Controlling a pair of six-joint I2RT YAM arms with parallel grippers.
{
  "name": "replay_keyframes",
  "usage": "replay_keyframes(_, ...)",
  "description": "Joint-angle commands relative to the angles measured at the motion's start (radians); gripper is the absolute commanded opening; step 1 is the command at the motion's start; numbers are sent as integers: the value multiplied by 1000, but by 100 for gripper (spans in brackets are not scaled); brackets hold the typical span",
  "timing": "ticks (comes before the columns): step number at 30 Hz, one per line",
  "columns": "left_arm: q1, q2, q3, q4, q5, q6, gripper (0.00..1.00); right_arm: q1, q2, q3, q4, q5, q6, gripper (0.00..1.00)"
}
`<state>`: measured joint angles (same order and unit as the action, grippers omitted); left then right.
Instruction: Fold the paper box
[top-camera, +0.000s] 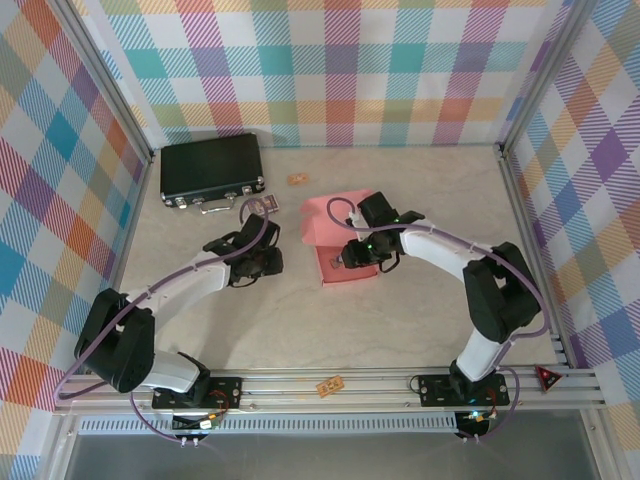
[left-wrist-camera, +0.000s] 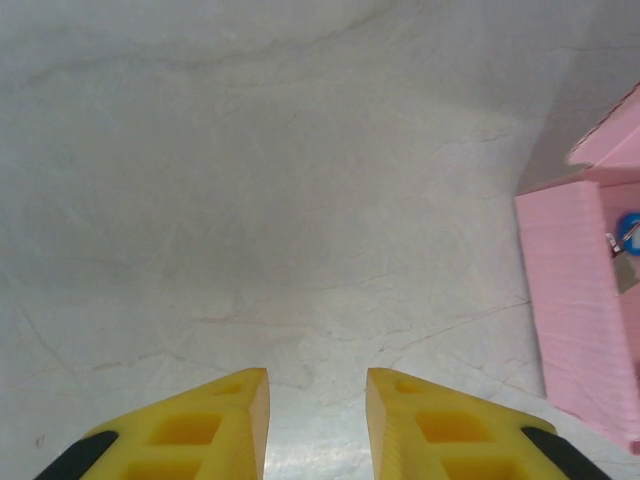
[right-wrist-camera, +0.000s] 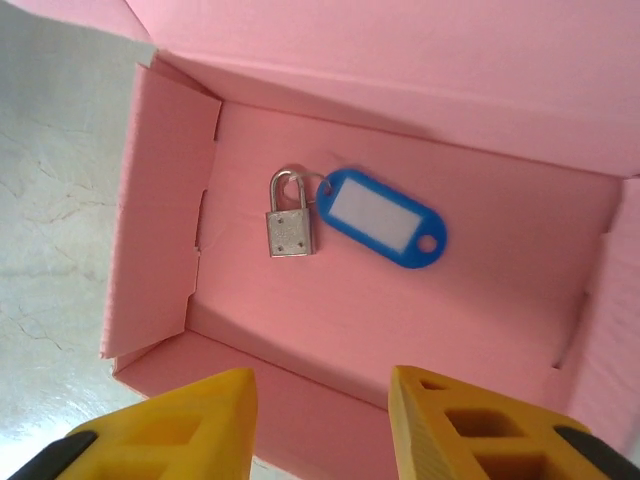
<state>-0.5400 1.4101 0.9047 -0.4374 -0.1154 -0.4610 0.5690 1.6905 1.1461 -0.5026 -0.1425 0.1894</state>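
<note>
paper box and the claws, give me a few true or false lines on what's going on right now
A padlock lies inside the pink box. True.
The tag beside the padlock is red. False: it is blue.
The right claw is clamped on the padlock. False: its jaws stand apart above the box, holding nothing.
The left claw is open over bare table, with the box off to one side. True.
The black case lies open. False: it is shut.
</note>
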Motion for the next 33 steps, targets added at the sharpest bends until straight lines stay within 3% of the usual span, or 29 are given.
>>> replay_keyframes(1,6,31,78,1,12,62,36,-11,-85,25,-29,83,-43,41)
replay_keyframes(9,9,157,268,-49,22,192,48,-155,-152,67,-64,104,-174,42)
replay_keyframes(12,21,218,345,-74,66,252,50,-230,-151,89,-56,53,-242,45)
replay_keyframes(15,34,270,412,-97,110,306,54,-282,-145,98,-38,-75,-383,49)
replay_keyframes(20,54,317,486,-114,139,373,62,-317,-117,110,2,-152,-560,55)
replay_keyframes(29,103,358,520,-89,257,420,74,-359,36,275,-117,-290,-626,58)
replay_keyframes(33,114,378,526,-81,310,429,75,-359,104,333,-146,-282,-635,58)
